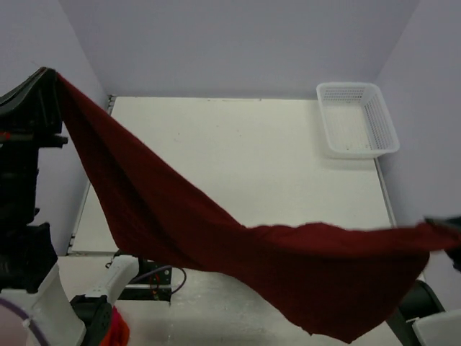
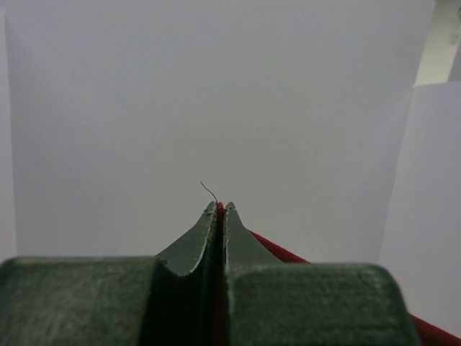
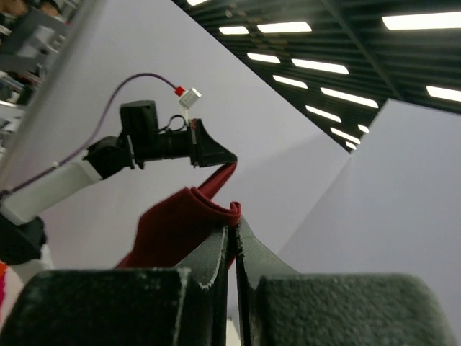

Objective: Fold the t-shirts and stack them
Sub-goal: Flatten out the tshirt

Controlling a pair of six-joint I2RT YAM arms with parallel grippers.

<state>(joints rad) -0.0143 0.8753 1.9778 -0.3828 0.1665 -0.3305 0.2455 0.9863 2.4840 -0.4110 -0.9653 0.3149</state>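
From the top view, the t-shirt point(image 1: 216, 231) hangs in the air between your two arms. It runs from the left arm point(image 1: 29, 144), high at the upper left, down to the right arm point(image 1: 436, 326) at the right edge, and sags over the near part of the table point(image 1: 252, 158). The cloth hides the table's near edge. The right jaws are cut off by the frame, so you cannot read them here. The table is white and scuffed, with a white basket point(image 1: 358, 119) at its far right corner and pale lilac walls around it. An orange cloth point(image 1: 115, 328) shows beside the left arm's base.

In the left wrist view, the left jaws are pressed together on a thin red sliver of the t-shirt point(image 2: 281, 251), most of which is hidden behind the fingers. A loose thread point(image 2: 209, 191) curls above the tips. Only blank wall lies beyond.

In the right wrist view, the right jaws pinch a bunched fold of the t-shirt point(image 3: 180, 223). The cloth rises to the left arm point(image 3: 166, 140), under ceiling lights.
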